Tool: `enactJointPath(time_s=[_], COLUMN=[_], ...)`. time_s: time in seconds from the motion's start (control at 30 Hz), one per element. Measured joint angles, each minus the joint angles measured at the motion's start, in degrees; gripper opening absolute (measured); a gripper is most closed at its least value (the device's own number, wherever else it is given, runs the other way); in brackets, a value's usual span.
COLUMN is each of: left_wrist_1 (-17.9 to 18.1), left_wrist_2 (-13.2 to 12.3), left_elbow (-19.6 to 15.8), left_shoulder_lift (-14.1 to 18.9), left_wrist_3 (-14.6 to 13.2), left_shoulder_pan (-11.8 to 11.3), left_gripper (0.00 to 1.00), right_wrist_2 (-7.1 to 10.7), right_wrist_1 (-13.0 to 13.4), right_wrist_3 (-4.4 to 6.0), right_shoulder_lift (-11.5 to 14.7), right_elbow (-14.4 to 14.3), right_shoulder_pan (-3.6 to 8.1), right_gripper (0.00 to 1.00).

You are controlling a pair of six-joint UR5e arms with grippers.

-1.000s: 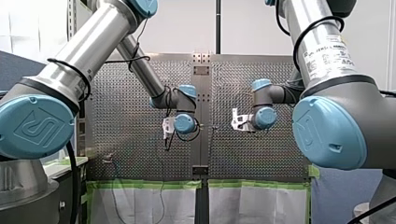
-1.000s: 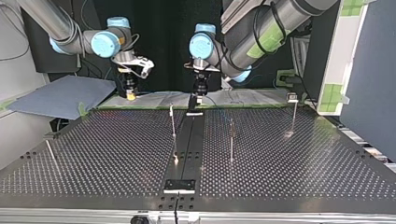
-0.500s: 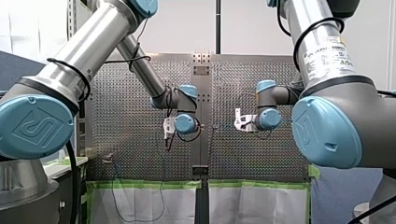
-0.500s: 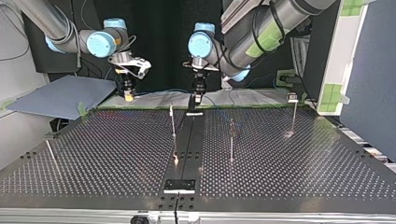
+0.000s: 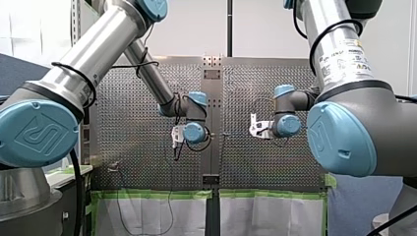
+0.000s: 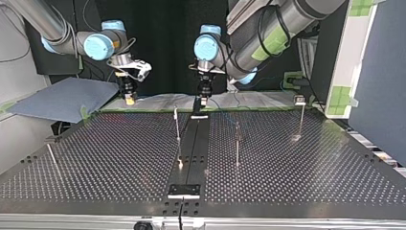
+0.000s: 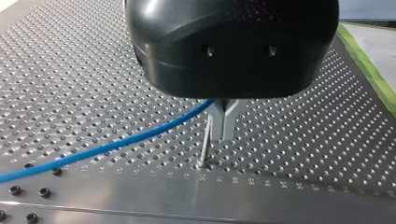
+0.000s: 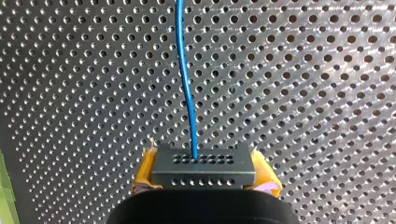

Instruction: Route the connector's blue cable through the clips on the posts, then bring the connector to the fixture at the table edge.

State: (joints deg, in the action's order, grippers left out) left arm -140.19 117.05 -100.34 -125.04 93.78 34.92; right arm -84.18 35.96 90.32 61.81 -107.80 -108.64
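Connector (image 8: 203, 161) clamped in right gripper (image 8: 204, 173), blue cable (image 7: 116, 145) pinched in left gripper (image 7: 224, 122), contact half hidden

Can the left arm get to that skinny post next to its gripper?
Probably yes. The thin post stands just beside the left gripper, with only perforated table around it and nothing showing between them. The gripper is shut on the blue cable, though.

Right arm pulls off sideways
My right gripper (image 6: 129, 100), jaws clamped on the connector (image 8: 204, 165), has slid toward the top view's left. This widens its gap from my left gripper (image 6: 203, 101), which pinches the blue cable (image 7: 116, 144). In the front view its wrist has shifted rightward over the counter (image 5: 128, 123).
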Motion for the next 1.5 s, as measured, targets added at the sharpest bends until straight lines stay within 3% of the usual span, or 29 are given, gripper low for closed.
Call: enactJointPath(time_s=[0.4,0.73,0.93,1.5], left_wrist_1=[0.5,0.4,0.4,0.5], left_wrist_2=[-1.8,-2.6,-2.9,-3.6], left_elbow=[1.0,2.2,2.3,2.7], left_shoulder_lift=[-0.5,-0.8,-0.8,-2.6], left_wrist_3=[0.0,0.0,0.2,1.1], left_shoulder_pan=[0.1,0.4,0.4,1.2], left_gripper=[0.01,0.03,0.03,0.03], right_wrist_2=[0.54,3.66,4.58,4.72], right_wrist_1=[0.5,1.7,1.7,1.6], right_wrist_3=[-0.22,1.36,1.66,1.4], right_shoulder_lift=[-2.0,-2.1,-2.1,-2.1], right_elbow=[0.1,0.4,0.5,0.5], right_shoulder_pan=[1.49,3.97,4.84,5.17], right_gripper=[0.0,0.0,0.0,0.0])
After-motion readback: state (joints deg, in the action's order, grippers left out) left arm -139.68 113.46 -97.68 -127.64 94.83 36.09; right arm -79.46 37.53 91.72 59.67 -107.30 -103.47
